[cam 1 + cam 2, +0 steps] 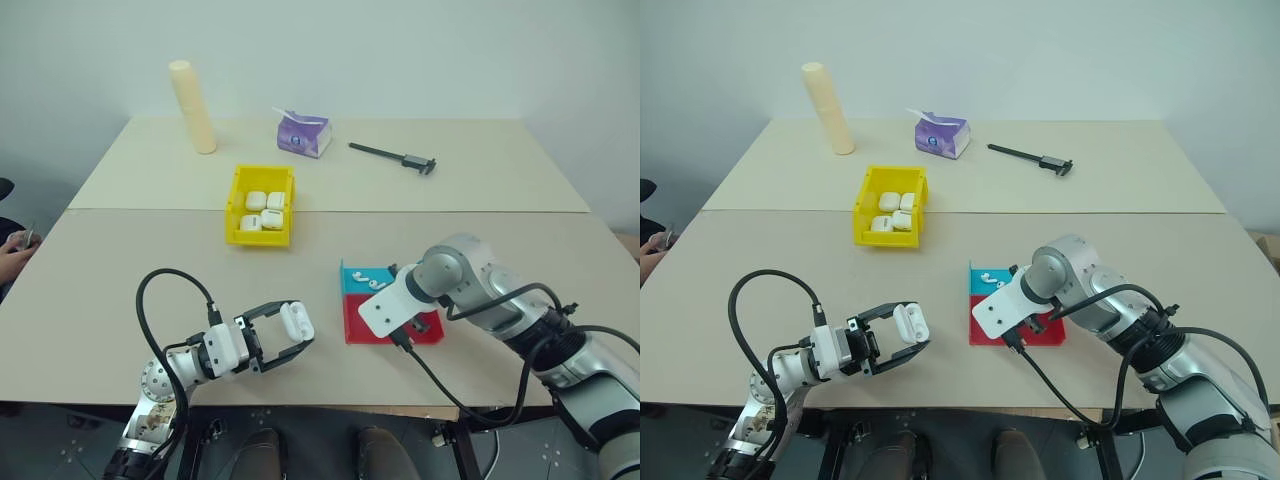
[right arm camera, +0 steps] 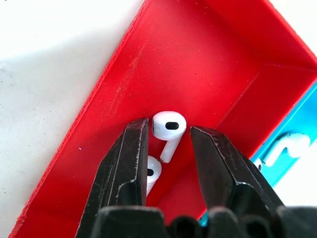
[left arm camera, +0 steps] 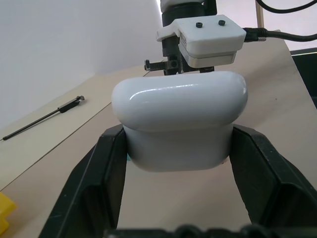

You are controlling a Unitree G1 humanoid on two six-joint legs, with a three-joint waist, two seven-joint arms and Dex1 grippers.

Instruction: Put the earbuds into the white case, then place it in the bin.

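Right gripper (image 2: 168, 144) points steeply down into the red tray (image 2: 198, 59) near the table's front edge, its black fingers (image 2: 130, 158) parted around an earbud (image 2: 168, 130), not yet clamped on it. We see a second earbud (image 2: 151, 173) just beside the same finger, and more in the teal tray (image 1: 360, 277) that adjoins the red one.

Our left gripper (image 1: 285, 338) hovers over the front edge towards the left corner, its jaws closed on the white case (image 3: 179, 119); we cannot tell whether the lid is up. The yellow bin (image 1: 238, 205) sits mid-table, well apart from both grippers, with several cases already inside.

We judge the earbud light, rigid and slick: glossy plastic that may squirt from a hard pinch. The rounded head offers the fuller surface; the thin stem looks likelier to twist.
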